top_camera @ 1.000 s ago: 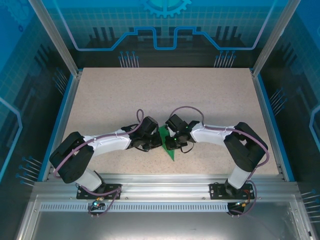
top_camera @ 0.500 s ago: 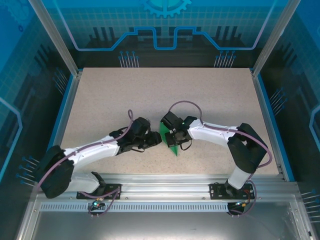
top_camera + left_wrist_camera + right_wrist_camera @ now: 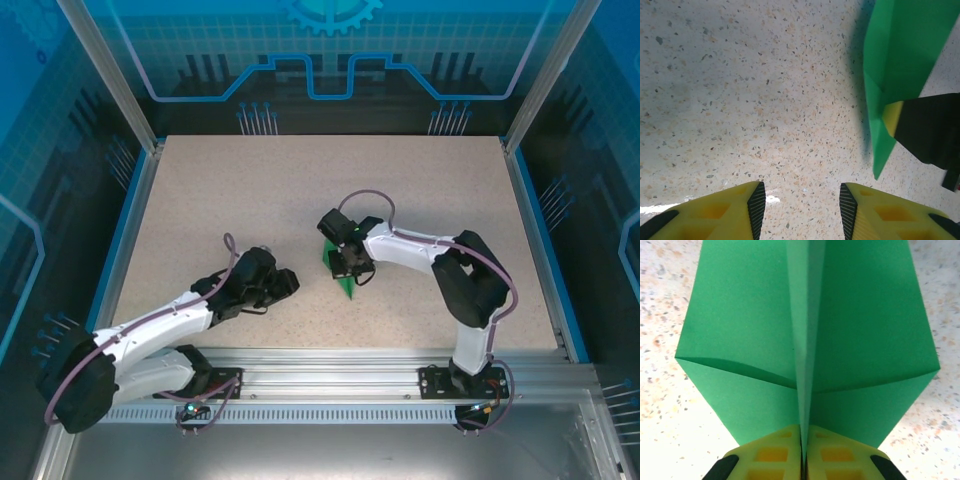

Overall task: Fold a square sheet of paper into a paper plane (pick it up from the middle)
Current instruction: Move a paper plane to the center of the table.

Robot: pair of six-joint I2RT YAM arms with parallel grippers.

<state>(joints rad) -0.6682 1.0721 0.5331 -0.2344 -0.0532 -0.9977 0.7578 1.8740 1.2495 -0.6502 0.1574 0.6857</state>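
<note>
The bright-green paper plane (image 3: pixel 805 340) is held by its folded keel, with a wing to either side. My right gripper (image 3: pixel 804 455) is shut on the centre crease from above. From above, the paper plane (image 3: pixel 343 283) pokes out toward the near edge from under the right gripper (image 3: pixel 345 262), near the middle of the table. My left gripper (image 3: pixel 800 205) is open over bare tabletop, nothing between its yellow fingers. In its view the plane (image 3: pixel 900 55) rises at the upper right, pinched by a dark-and-yellow finger (image 3: pixel 927 127). From above, the left gripper (image 3: pixel 285 283) sits left of the plane, apart from it.
The speckled beige tabletop (image 3: pixel 250 190) stretches wide behind both arms. Blue-edged metal frame rails (image 3: pixel 535 240) border the left and right sides, and a metal rail (image 3: pixel 320 360) carrying the arm bases runs along the near edge.
My left gripper has drawn back to the left, away from the plane. The right gripper, still holding the plane, has shifted slightly back and turned.
</note>
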